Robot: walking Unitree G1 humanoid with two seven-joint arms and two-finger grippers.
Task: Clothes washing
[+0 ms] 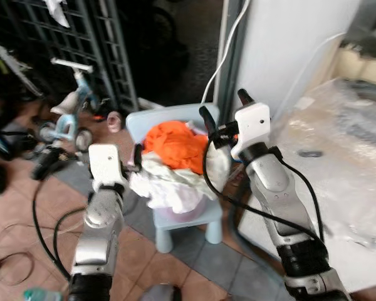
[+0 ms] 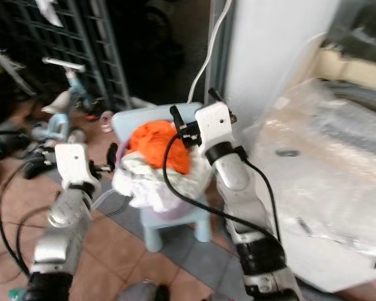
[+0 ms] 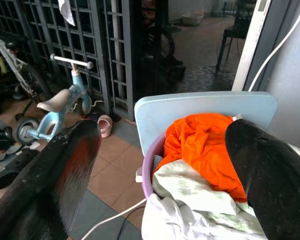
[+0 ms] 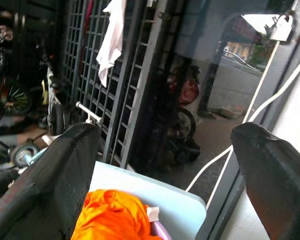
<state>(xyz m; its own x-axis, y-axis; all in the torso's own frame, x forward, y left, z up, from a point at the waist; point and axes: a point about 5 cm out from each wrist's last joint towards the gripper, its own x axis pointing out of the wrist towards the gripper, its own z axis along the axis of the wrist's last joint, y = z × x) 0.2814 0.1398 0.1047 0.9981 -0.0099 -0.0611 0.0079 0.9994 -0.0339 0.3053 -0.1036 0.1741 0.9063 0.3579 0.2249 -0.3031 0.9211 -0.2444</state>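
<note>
A small pale-blue chair [image 1: 194, 222] stands on the tiled floor [image 1: 169, 263] in the middle of the scene, and on its seat sits a lilac basin [image 3: 148, 172] heaped with laundry. An orange garment [image 1: 175, 145] lies on top toward the far side of the heap, with white clothes [image 1: 169, 182] bunched below it and spilling over the near rim.

The left hand [image 3: 165, 175] is held just left of the basin, near the white clothes; its two black fingers [image 3: 50, 180] stand wide apart with nothing between them. The right hand [image 1: 222, 113] is raised above the far right edge of the heap, close to the orange garment, and its fingers [image 4: 50, 175] are also spread apart and hold nothing.

To the right, a surface wrapped in clear plastic sheeting [image 1: 344, 163] runs along beside a white wall [image 1: 288, 44], and a white cable [image 1: 222, 56] hangs down past the chair's back. Far left, a light-blue child's tricycle [image 1: 69, 113] stands before a dark metal grille [image 1: 81, 44], with a pink slipper [image 3: 105, 124] on the floor between it and the chair.
</note>
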